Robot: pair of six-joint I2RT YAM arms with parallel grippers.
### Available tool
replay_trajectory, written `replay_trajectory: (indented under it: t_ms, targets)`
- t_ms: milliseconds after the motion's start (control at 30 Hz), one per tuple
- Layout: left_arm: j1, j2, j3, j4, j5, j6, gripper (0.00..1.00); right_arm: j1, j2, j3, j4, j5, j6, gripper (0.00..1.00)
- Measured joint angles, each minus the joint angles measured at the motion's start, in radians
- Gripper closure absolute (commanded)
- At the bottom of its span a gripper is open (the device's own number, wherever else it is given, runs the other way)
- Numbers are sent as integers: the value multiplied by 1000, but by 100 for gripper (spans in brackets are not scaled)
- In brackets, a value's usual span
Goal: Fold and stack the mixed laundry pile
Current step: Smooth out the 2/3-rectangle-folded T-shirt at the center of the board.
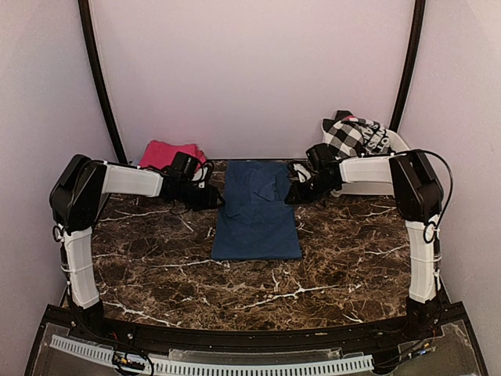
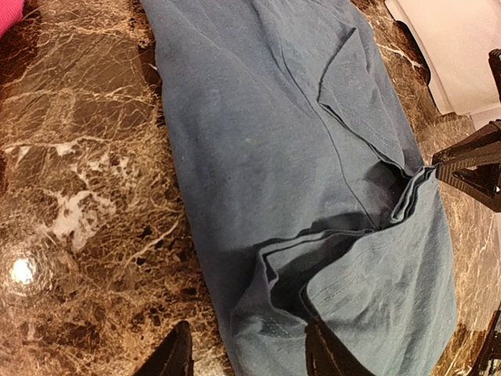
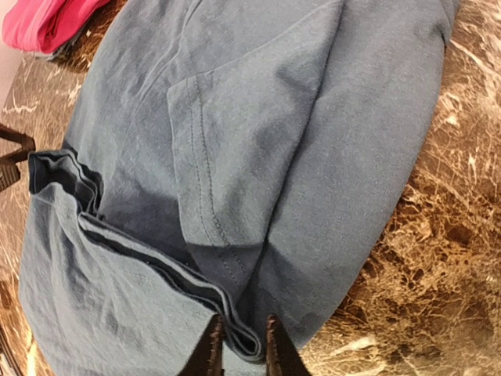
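The navy-blue T-shirt [image 1: 257, 211] lies folded lengthwise in a long strip down the middle of the marble table. My left gripper [image 2: 250, 356] is open, its fingers straddling the T-shirt's left edge [image 2: 235, 313] about halfway along. At the opposite edge my right gripper [image 3: 239, 352] is shut on a layered fold of the T-shirt [image 3: 243, 337]. A magenta-pink cloth [image 1: 164, 153] lies at the back left. The black-and-white checked garment [image 1: 354, 135] is heaped in the tub at the back right.
The white plastic tub [image 1: 399, 142] stands at the back right, behind my right arm. The marble tabletop [image 1: 156, 266] runs on toward me on both sides of the T-shirt. Walls close in the back and sides.
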Motion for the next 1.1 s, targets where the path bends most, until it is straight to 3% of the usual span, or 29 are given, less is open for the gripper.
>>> replay_trajectory:
  t_ms: [167,233,533,1100]
  targets:
    - [2,31,19,3,18,1,57,-6,0,1,-2,-1,4,100]
    - [3,44,28,8,25,1,61,-7,0,2,-5,-1,2,100]
    - [7,80,50,31,49,-5,99,-9,0,1,-11,9,7,100]
    - [13,82,50,91,47,-8,100,-41,-26,-34,3,17,19,100]
